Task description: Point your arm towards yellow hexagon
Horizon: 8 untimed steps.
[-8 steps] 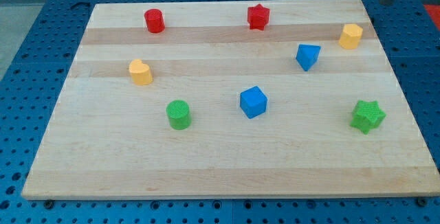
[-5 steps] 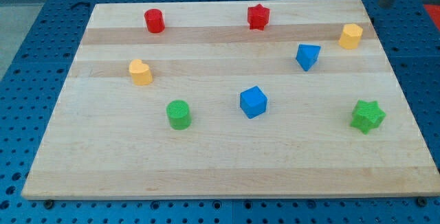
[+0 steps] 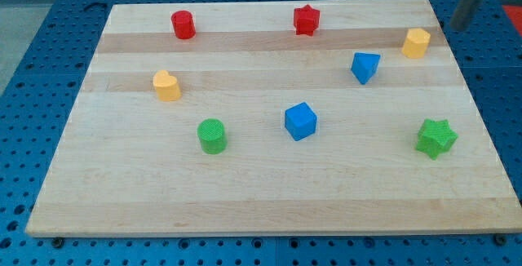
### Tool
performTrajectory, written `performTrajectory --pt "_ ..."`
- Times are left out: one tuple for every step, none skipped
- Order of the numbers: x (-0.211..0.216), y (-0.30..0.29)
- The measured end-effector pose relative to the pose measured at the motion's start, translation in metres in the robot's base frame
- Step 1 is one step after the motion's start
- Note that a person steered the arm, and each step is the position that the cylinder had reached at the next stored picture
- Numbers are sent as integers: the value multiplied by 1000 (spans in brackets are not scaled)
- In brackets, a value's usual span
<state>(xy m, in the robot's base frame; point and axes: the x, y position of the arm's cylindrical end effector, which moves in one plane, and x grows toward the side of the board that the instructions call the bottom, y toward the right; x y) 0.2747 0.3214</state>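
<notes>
Where wood grain runs pale, ribbed yellow hexagon (image 3: 416, 43), dark smooth rod tip (image 3: 457, 27) beside.

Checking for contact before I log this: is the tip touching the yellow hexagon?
No: my tip sits off the board's edge, apart from the yellow hexagon, toward the view's right.

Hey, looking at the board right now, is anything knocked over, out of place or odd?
Nothing stands out. All eight blocks sit upright and apart on the wooden board. My tip is just off the board's top right corner, right of the yellow hexagon, not touching it.
</notes>
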Motion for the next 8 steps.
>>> performTrajectory --pt "2 0" --pt "8 -16" --pt "10 -21" --pt "18 -31" --pt "21 -37" --pt "21 -55" --pt "21 -66" --pt "21 -68"
